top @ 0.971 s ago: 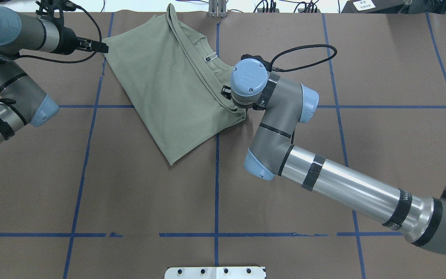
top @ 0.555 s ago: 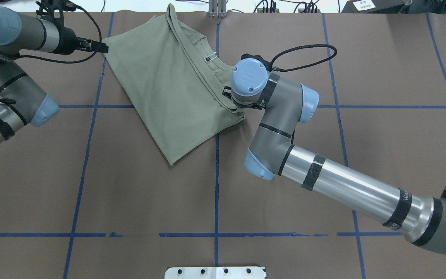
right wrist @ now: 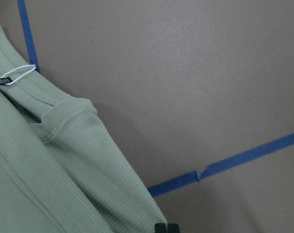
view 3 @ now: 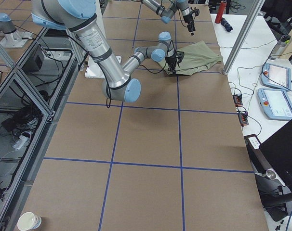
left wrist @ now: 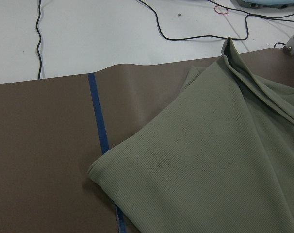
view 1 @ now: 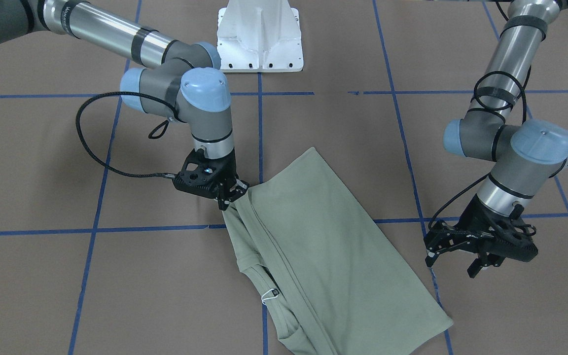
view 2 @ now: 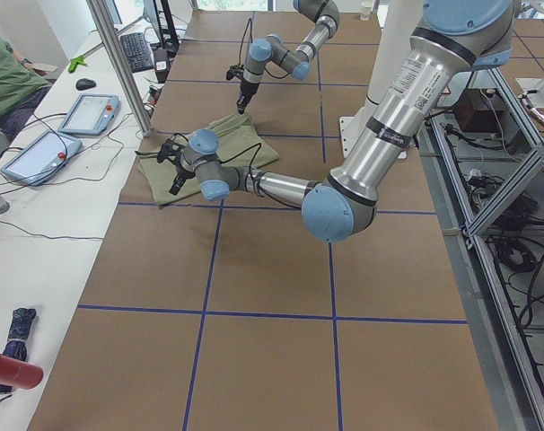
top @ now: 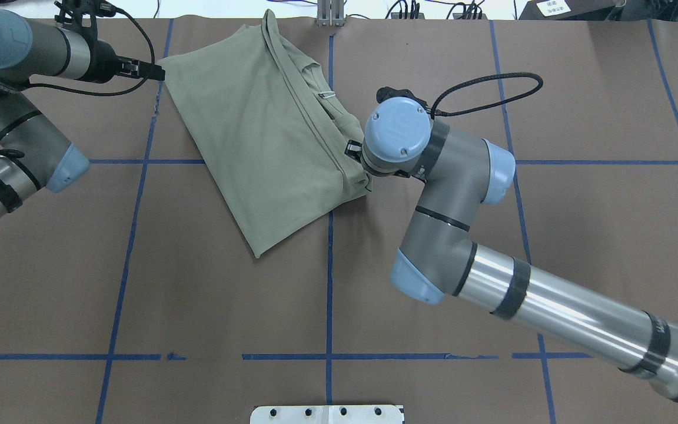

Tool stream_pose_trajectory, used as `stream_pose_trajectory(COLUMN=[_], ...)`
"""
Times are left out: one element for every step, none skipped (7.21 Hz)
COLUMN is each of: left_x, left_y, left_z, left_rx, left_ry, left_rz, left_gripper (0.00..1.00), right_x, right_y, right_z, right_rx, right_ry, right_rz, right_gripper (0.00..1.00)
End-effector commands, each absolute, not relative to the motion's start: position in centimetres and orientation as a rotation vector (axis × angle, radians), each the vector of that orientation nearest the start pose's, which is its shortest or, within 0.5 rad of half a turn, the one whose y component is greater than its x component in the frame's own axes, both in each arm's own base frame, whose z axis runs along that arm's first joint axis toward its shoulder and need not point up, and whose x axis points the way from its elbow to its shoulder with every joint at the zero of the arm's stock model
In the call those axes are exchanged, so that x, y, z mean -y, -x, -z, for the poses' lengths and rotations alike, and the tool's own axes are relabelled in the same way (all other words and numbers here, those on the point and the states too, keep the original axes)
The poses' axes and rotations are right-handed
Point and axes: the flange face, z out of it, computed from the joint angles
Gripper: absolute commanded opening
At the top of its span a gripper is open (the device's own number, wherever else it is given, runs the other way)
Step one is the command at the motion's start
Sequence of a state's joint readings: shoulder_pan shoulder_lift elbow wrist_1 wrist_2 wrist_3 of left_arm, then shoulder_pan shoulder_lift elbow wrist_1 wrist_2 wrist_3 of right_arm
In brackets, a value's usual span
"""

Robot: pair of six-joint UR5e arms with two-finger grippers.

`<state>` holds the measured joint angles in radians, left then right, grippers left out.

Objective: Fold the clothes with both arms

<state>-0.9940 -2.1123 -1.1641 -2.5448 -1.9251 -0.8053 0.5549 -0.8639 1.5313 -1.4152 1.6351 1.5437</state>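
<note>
In the overhead view, the left gripper [top: 159, 73] hangs at the upper left of the frame, just beside the shirt's outer corner. The front-facing view shows its fingers spread apart with nothing between them.

Right of it, the shirt [top: 268, 147] lies in the upper centre of the brown table [top: 227, 306]. It is a long slanted panel running from the far edge down toward the middle blue tape [top: 329, 282] line. It looks already doubled lengthwise: several layered edges run along its right side, and the neck tag [top: 327, 94] peeks out there.

At the panel's right-hand lower corner, under the blue wrist cap, the right gripper [view 1: 229, 197] is pinched closed on the layered edge of the cloth. The right wrist view shows the fingertips together at the fabric's corner.

By my judgement the lengthwise folding is done. What is left is a crosswise fold and squaring the bundle, which sits skewed to the tape grid.
</note>
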Motion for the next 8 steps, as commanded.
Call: stream_pose_trajectory(left_x=[67.1,67.1,67.1,67.1,67.1,67.1,66.8,66.8], left_y=[-31.9,-31.9,-31.9,-31.9,-32.0,-32.0,-32.0,-32.1], left_z=[-42.5,-42.5,-42.5,-42.3,-42.3,-42.0,-41.8,-41.8], left_rx=[-0.943,-0.943,-0.942,-0.943,-0.943,-0.947,-0.964,-0.966], left_ry=[-0.643,-0.643,-0.642,-0.644,-0.642,-0.645,-0.632,-0.63], left_rz=[0.006,0.006,0.007,0.006,0.005,0.003,-0.011,-0.012], left_gripper=[1.0,1.0,1.0,1.0,1.0,1.0,1.0,1.0], right_x=[37.1,32.5,29.2,27.1,26.3,25.1,24.3,24.4], right_y=[51.2,50.4,50.8,51.1,51.1,51.1,51.2,51.3], right_z=[-22.5,-21.4,-21.6,-21.7,-21.7,-22.6,-22.8,-22.4], right_rx=[0.839,0.83,0.805,0.814,0.817,0.808,0.805,0.809], right_ry=[-0.184,-0.177,-0.183,-0.177,-0.177,-0.183,-0.204,-0.201], right_rz=[-0.445,-0.443,-0.448,-0.456,-0.446,-0.431,-0.419,-0.396], right_gripper=[0.0,0.0,0.0,0.0,0.0,0.0,0.99,1.0])
